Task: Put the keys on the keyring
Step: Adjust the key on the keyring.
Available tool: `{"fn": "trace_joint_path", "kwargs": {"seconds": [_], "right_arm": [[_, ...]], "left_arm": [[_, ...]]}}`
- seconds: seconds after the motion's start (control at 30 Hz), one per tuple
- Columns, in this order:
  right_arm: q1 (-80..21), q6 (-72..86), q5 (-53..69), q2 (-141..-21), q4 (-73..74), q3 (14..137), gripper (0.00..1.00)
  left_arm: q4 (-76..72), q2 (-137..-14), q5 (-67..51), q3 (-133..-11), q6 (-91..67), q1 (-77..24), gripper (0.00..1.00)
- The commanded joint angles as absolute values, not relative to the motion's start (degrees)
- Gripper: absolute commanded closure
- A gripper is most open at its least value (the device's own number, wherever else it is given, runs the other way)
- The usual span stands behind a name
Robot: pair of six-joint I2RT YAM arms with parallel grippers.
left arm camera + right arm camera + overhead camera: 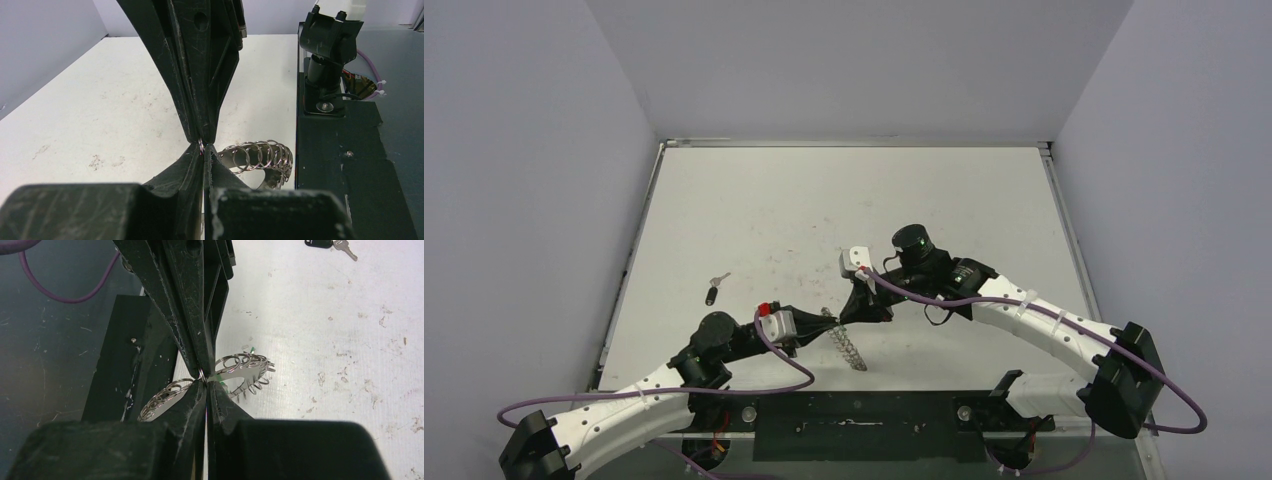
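Your left arm (624, 405) reaches from its base at the near left edge, low and forward, with the wrist turned inward toward the middle. Your right arm (1044, 325) sweeps in from the near right corner, elbow bent, its wrist angled down and to the left. The two meet near the centre front, tip to tip. Your left gripper (204, 152) has its fingers pressed together on the rim of the keyring (852, 345). Your right gripper (205, 385) comes from the opposite side, its fingers likewise pinched together on the same stretch of rim.
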State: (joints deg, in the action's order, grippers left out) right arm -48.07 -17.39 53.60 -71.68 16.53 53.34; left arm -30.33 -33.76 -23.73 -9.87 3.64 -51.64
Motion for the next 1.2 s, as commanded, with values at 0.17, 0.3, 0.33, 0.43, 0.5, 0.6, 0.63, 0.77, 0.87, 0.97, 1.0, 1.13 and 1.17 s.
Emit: {"fn": "trace_joint_path", "kwargs": {"seconds": [0.17, 0.3, 0.33, 0.43, 0.5, 0.6, 0.63, 0.77, 0.87, 0.97, 1.0, 1.13, 1.17], "right_arm": [[-48.2, -19.3, 54.6, -69.5, 14.4, 53.3, 1.0], [-48.2, -19.3, 53.4, -70.3, 14.0, 53.0, 0.72], [-48.2, -19.3, 53.4, -70.4, 13.7, 52.9, 0.67], [-48.2, -19.2, 53.0, -70.7, 12.7, 52.7, 0.63], [-48.2, -19.2, 53.4, -71.1, 12.2, 52.6, 0.66], [-48.2, -19.2, 54.7, -71.8, 11.7, 52.7, 0.75], [-48.2, -19.2, 54.9, -72.2, 11.7, 52.8, 0.79], [-48.2, -18.4, 55.8, -72.5, 10.4, 52.4, 0.8], [-48.2, -17.8, 55.7, -71.6, 8.6, 51.5, 0.74], [-48.2, -17.7, 55.9, -70.8, 7.8, 50.6, 0.73], [-48.2, -17.6, 56.0, -70.5, 7.4, 50.4, 0.74], [-48.2, -17.1, 56.7, -70.4, 6.4, 50.1, 0.82], [-48.2, -16.9, 56.8, -70.4, 6.2, 50.0, 0.86]], "left_arm": [[-36.0, -32.6, -23.5, -10.3, 3.6, -51.8, 1.0], [-36.2, -32.8, -23.9, -10.5, 3.6, -51.9, 1.0], [-36.2, -32.9, -23.9, -10.5, 3.6, -51.9, 1.0], [-36.2, -33.0, -24.2, -10.5, 3.5, -51.8, 1.0], [-36.2, -32.9, -24.2, -10.5, 3.5, -51.8, 1.0], [-36.2, -32.8, -24.2, -10.5, 3.5, -51.8, 1.0], [-36.3, -32.8, -24.1, -10.5, 3.5, -51.9, 1.0], [-36.3, -32.8, -24.2, -10.6, 3.3, -51.9, 1.0], [-36.2, -32.8, -24.1, -10.6, 3.3, -51.8, 1.0], [-36.2, -32.8, -24.0, -10.6, 3.3, -51.8, 1.0], [-36.2, -32.8, -24.0, -10.5, 3.3, -51.9, 1.0], [-36.3, -32.8, -24.0, -10.5, 3.3, -51.8, 1.0], [-36.2, -32.7, -24.0, -10.5, 3.3, -51.8, 1.0]]}}
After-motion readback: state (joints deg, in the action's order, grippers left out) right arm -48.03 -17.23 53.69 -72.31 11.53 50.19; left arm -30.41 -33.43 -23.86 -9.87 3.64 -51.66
